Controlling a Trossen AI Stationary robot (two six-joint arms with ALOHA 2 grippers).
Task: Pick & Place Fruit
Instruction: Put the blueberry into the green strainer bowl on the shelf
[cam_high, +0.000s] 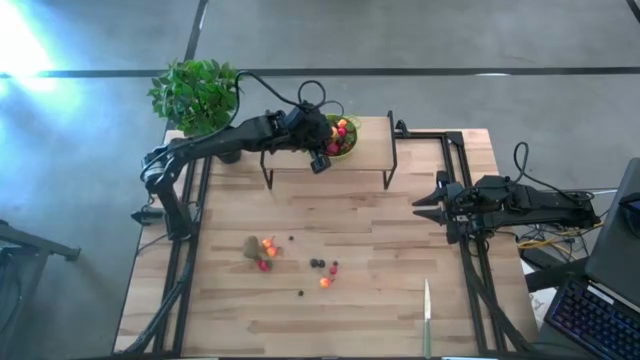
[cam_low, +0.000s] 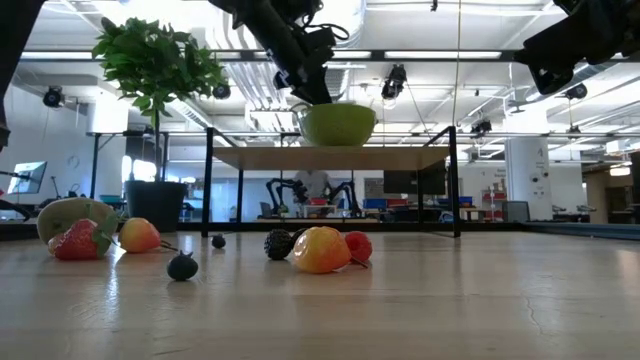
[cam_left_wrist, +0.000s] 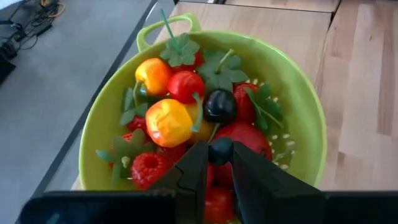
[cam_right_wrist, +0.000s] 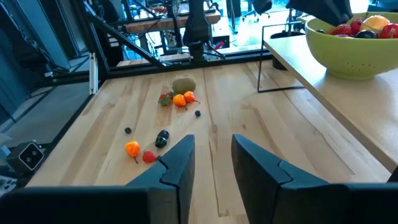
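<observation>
One kiwi (cam_high: 251, 247) on the table — left gripper (cam_left_wrist: 219, 163) jaws pinching one dark berry (cam_left_wrist: 220, 150) (right gripper's (cam_right_wrist: 212, 155) spread).

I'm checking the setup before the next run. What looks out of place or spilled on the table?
Nothing is damaged. Loose fruit lies scattered mid-table, a kiwi among it, while the bowl on the shelf is already heaped. A knife lies alone near the front edge. The left gripper holds a dark berry over the bowl.
</observation>
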